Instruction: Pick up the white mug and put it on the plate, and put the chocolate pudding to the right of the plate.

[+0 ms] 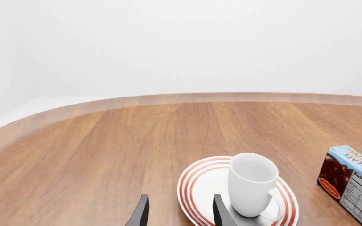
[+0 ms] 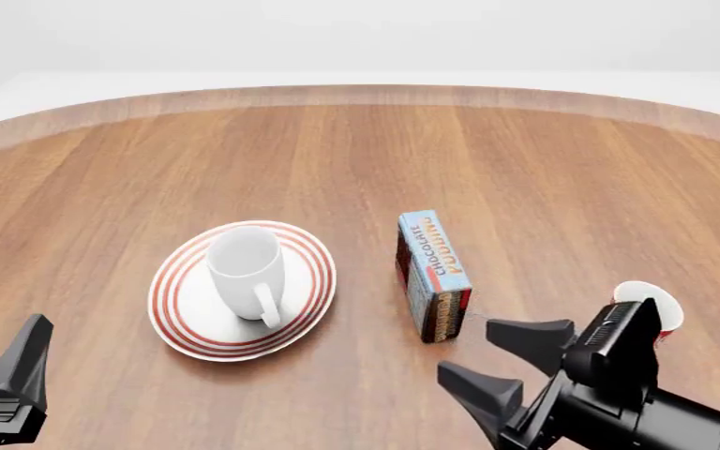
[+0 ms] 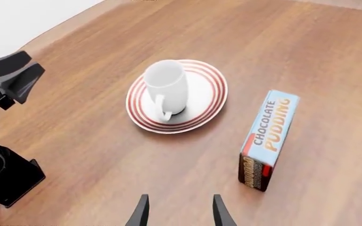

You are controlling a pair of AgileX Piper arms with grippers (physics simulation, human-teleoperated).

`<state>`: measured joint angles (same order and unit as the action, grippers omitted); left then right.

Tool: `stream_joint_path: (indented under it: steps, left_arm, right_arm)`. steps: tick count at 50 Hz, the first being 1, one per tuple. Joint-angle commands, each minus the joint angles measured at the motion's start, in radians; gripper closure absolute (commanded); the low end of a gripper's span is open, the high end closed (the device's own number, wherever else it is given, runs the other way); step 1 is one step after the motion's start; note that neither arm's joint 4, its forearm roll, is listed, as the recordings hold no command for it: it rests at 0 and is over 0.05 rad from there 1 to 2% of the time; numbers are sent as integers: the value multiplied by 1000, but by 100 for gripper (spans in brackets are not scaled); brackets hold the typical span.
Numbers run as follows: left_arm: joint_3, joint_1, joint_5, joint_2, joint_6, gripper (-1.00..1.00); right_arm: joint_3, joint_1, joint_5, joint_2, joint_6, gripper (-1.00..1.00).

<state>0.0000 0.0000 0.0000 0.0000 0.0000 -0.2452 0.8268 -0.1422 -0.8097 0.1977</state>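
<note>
The white mug (image 2: pixel 247 270) stands upright on the red-ringed plate (image 2: pixel 185 314), its handle toward me. It also shows in the left wrist view (image 1: pixel 251 182) and the right wrist view (image 3: pixel 166 87). The chocolate pudding (image 2: pixel 433 272) stands on its long edge on the table just right of the plate, apart from it. My right gripper (image 2: pixel 465 348) is open and empty, near and right of the pudding (image 3: pixel 269 139). My left gripper (image 1: pixel 179 214) is open and empty, at the near side of the plate (image 1: pixel 197 188); one of its fingers (image 2: pixel 20 364) shows at the front view's lower left.
A red mug (image 2: pixel 652 302) with a white inside stands behind my right arm at the right. The wooden table's curved far edge (image 2: pixel 360 94) runs across the back. My left gripper shows at the left edge of the right wrist view.
</note>
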Motion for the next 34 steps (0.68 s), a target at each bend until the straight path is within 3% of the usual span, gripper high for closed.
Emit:
stream_joint_path:
  steps: [1,34]
  left_arm:
    - [0,0,0,0,0,-100]
    - [0,0,0,0,0,-100]
  right_arm:
    - [31,-22,54,91,5,-100]
    - [116,-101,250,395,29,-100]
